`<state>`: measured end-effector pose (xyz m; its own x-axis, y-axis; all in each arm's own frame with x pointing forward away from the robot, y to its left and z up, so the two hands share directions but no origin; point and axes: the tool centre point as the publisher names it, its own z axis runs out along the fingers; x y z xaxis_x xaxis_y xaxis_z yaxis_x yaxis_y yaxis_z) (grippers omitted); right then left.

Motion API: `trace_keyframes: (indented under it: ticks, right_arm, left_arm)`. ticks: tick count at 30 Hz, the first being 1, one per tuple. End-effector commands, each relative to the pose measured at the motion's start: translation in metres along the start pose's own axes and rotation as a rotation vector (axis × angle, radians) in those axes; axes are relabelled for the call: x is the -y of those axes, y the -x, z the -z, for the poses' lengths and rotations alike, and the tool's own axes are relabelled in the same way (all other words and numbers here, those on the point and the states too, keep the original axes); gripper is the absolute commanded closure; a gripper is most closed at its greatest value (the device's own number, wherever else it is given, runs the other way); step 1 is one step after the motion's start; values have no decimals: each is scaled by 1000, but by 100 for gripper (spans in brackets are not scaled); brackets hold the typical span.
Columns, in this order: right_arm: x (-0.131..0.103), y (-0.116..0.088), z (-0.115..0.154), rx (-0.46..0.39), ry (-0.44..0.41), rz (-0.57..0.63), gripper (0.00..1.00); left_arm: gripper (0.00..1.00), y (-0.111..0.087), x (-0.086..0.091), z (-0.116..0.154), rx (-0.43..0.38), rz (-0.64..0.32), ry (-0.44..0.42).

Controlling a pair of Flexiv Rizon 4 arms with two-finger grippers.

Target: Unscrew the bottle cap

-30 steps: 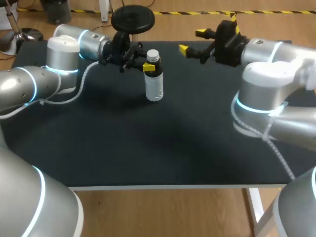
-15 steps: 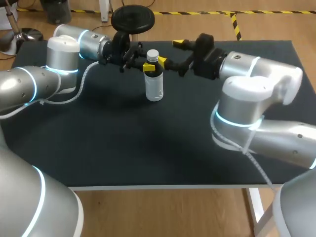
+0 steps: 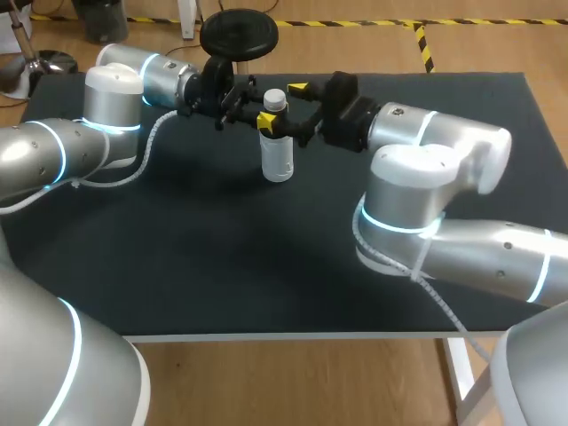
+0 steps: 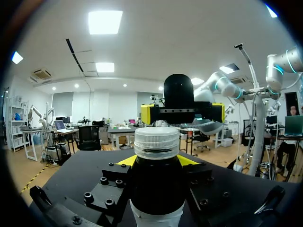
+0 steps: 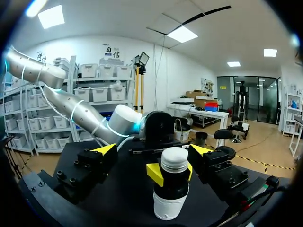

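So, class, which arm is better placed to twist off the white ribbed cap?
Right. The right gripper is open with a finger each side of the white ribbed cap; the left gripper is shut on the dark-necked plastic bottle, steadying it.

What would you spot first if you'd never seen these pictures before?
A small bottle with a white cap stands upright near the far edge of the black table. The left gripper clamps its dark neck with yellow tips just under the cap. The right gripper faces it from the other side, fingers open and not touching.
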<state>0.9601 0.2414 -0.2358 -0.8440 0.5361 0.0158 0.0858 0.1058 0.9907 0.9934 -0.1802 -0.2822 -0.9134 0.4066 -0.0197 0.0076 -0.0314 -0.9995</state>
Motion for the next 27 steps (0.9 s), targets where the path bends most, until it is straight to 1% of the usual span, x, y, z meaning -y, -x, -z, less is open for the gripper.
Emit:
trace_keyframes:
  ticks: [1,8,17,23,27]
  right_arm:
    - [0,-3,-14,16,3,0,0]
    - [3,0,-25,10,2,5,0]
    - [4,13,-32,23,2,1,0]
    - [1,26,-33,39,4,8,0]
    - [3,31,-35,45,-2,3,0]
  left_arm:
    - [100,-2,2,-1,5,0,5]
    - [100,-2,2,-1,5,0,5]
    - [100,-2,2,-1,5,0,5]
    - [100,-2,2,-1,5,0,5]
    - [100,-2,2,-1,5,0,5]
